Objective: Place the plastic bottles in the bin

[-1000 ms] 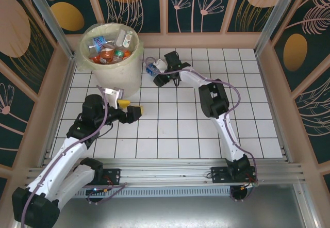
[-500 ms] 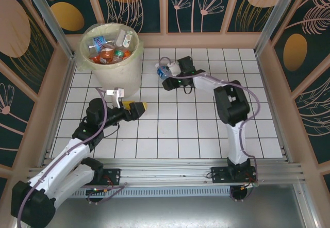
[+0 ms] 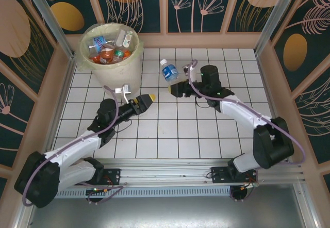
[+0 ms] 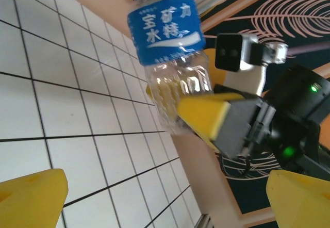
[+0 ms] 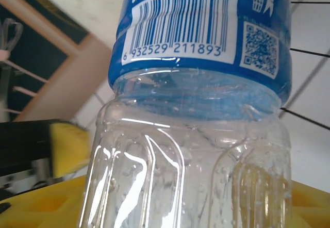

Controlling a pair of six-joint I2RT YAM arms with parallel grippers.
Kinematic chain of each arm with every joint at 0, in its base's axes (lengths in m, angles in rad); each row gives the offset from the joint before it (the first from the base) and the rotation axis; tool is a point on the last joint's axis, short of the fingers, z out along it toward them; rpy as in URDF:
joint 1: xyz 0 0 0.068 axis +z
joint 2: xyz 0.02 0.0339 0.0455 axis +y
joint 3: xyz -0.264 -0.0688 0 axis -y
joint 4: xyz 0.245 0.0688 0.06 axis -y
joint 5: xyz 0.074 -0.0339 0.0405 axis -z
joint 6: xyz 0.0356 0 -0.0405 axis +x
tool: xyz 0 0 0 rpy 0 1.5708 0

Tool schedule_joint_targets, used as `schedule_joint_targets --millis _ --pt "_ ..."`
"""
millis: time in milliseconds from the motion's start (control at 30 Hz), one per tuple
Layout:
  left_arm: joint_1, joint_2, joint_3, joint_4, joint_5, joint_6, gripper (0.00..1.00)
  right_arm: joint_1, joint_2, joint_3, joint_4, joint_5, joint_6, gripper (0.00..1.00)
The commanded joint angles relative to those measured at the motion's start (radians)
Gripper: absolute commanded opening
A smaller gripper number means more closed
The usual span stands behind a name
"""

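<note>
A clear plastic bottle with a blue label and white cap is held well tilted in the air over the tiles, right of the bin. My right gripper is shut on its lower body. In the right wrist view the bottle is very close, with yellow pads beside its base. My left gripper is open and empty, a short way left of and below the bottle. From the left wrist the bottle shows ahead, between the wide-apart fingertips. Several bottles lie in the bin.
The cream-white bin stands at the back left corner against the pink wall ledge. White tiled floor stretches between both arms. Metal posts and patterned walls close in the cell.
The right arm has drawn back from beside the bin toward the middle, carrying the bottle and turning it. The left arm has stretched forward and right toward it, jaws still open.
</note>
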Motion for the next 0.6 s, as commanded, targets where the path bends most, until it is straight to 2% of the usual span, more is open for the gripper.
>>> schedule_joint_targets --millis 0,267,567 --pt "-0.017 0.042 0.058 0.177 0.023 -0.041 0.99 0.054 -0.064 -0.036 0.043 -0.081 0.063 0.6" --pt "-0.019 0.118 0.107 0.296 0.051 -0.084 0.98 0.16 -0.151 -0.105 0.104 -0.113 0.096 0.6" --pt "-0.019 0.141 0.097 0.355 0.059 -0.138 0.86 0.196 -0.165 -0.152 0.13 -0.13 0.1 0.6"
